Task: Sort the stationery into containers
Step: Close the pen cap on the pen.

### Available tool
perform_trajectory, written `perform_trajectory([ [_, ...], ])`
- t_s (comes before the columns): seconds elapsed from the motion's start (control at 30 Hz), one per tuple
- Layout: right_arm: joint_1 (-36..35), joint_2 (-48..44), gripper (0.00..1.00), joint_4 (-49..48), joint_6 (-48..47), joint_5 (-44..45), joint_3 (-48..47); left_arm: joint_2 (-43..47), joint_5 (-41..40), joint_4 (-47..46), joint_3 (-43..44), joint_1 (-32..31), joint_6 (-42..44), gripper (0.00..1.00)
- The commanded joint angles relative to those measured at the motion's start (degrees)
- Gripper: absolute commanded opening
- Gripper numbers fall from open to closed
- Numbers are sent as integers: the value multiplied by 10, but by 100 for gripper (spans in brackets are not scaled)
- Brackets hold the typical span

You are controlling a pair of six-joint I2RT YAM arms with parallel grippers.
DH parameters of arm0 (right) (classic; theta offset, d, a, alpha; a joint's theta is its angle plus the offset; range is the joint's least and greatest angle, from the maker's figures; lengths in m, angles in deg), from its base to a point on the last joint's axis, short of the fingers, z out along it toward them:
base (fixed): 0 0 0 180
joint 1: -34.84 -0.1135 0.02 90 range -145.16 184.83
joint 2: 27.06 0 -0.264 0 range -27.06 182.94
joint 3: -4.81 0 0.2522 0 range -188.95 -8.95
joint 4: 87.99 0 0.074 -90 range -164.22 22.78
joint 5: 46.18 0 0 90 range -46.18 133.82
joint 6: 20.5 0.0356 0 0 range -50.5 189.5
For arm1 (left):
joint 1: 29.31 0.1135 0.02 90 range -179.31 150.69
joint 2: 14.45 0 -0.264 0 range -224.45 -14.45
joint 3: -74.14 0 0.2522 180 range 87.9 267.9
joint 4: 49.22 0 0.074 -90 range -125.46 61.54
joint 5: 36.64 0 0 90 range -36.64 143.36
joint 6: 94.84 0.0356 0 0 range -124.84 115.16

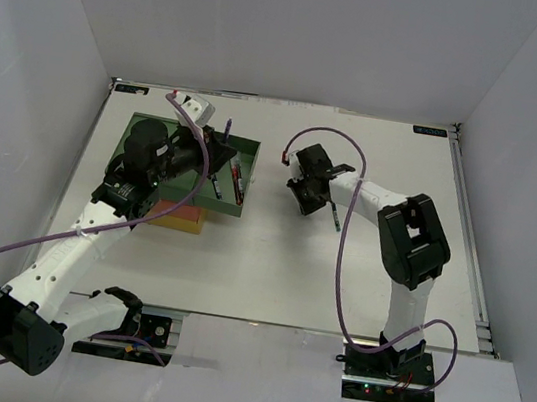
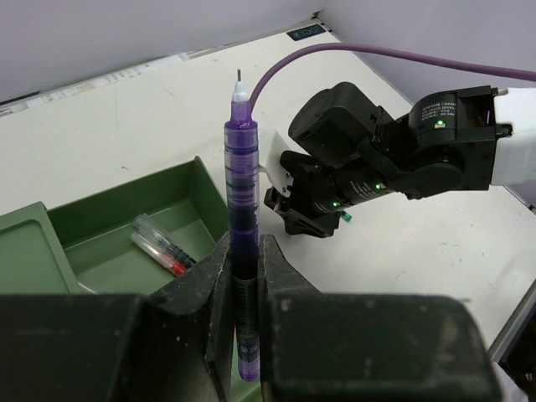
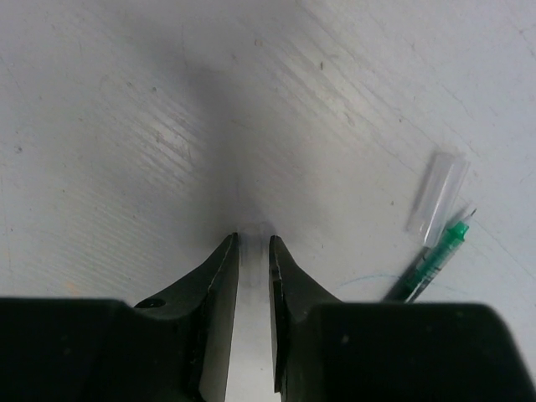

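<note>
White table (image 1: 269, 262), walled in. My left gripper (image 2: 245, 251) clamps the purple pen (image 2: 240, 176) upright over the green drawer (image 2: 100, 243) — waiting for its cap, I judge. Right gripper (image 3: 253, 251): jaws nearly together on a clear pen cap — the green pen (image 3: 435, 264) lies just beside.

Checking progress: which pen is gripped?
The translucent purple pen, upright in the left gripper; red-tipped pens lie in the green tray, the green pen on the table.
</note>
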Motion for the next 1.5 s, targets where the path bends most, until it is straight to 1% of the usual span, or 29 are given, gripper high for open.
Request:
perform_trajectory([
  [0.0,0,-47,10,26,7,10,12,8,43,-18,-4,4,-5,3],
  [0.13,-2,-108,8,27,33,10,2,7,85,-30,-7,4,-7,3],
  [0.23,-9,-184,8,12,55,18,-25,4,109,-42,-11,4,-12,3],
  [0.37,-17,-264,8,-59,94,-1,-27,-2,118,-51,-16,4,-18,3],
  [0.4,-19,-278,8,-102,116,-12,-23,-3,120,-54,-18,4,-19,3],
  [0.47,-22,-318,8,-158,136,-26,2,-5,125,-58,-19,4,-26,3],
  [0.5,-27,-328,8,-212,156,-29,11,-7,132,-63,-20,4,-29,3],
  [0.53,-31,-344,8,-234,164,-33,19,-8,135,-63,-23,4,-34,3],
  [0.63,-48,-354,8,-324,179,-38,38,-13,147,-86,-28,4,-46,3],
  [0.7,-62,-355,8,-362,185,-40,47,-20,160,-92,-29,4,-51,3],
  [0.73,-67,-359,8,-401,193,-40,53,-23,164,-95,-30,4,-54,3],
  [0.8,-77,-360,8,-444,202,-40,76,-27,167,-102,-32,4,-60,2],
  [0.83,-82,-363,8,-486,210,-40,85,-27,171,-103,-34,4,-63,2],
  [0.93,-95,-365,8,-543,225,-40,115,-30,180,-116,-39,4,-70,2],
  [0.97,-99,-364,8,-576,237,-58,121,-31,182,-118,-40,4,-72,2],
  [1.07,-108,-357,8,-611,253,-62,127,-35,185,-122,-43,4,-75,2],
  [1.2,-110,-345,8,-631,273,-70,122,-35,186,-124,-44,3,-72,2],
  [1.47,-109,-324,8,-636,301,-94,103,-33,194,-126,-47,3,-63,2],
])
